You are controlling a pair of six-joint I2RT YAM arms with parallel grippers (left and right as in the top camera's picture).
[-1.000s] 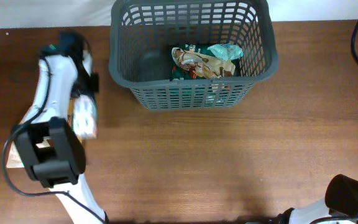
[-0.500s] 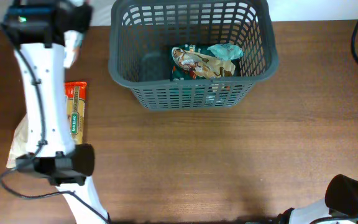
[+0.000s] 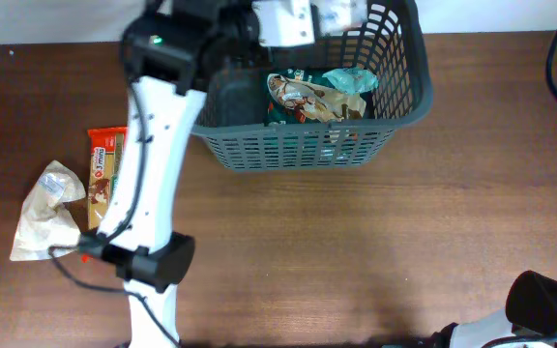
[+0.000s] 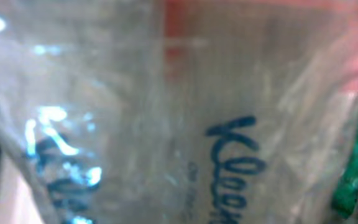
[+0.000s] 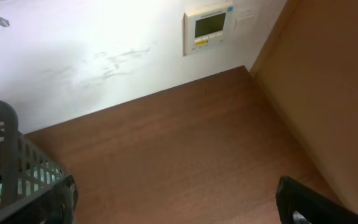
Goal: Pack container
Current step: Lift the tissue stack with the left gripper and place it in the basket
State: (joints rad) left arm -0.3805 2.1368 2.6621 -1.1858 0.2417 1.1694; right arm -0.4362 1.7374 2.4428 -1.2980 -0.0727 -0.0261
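The brown wooden counter (image 3: 356, 251) carries everything. The container (image 3: 395, 106), a large dark grey rectangular plastic basket with slotted lattice sides, stands at the middle of the counter's far edge.

The white left arm (image 3: 153, 145) stretches from the near edge and bends over the container's left rear corner. The left end effector (image 3: 312, 19) pinches a clear plastic-wrapped packet with blue lettering (image 3: 344, 14) above the rear rim. In the left wrist view that wrapping fills the frame and hides the fingers.

The right end effector (image 5: 179, 208) sits high at the counter's near right corner. Its dark fingers (image 5: 309, 202) are spread wide, with bare counter between them.

A heap of crumpled green, brown and pale teal snack bags (image 3: 317, 95) lies in the container's right half. On the counter left of the arm, a beige crumpled bag (image 3: 46, 208) lies just beside a narrow orange packet (image 3: 104, 174).
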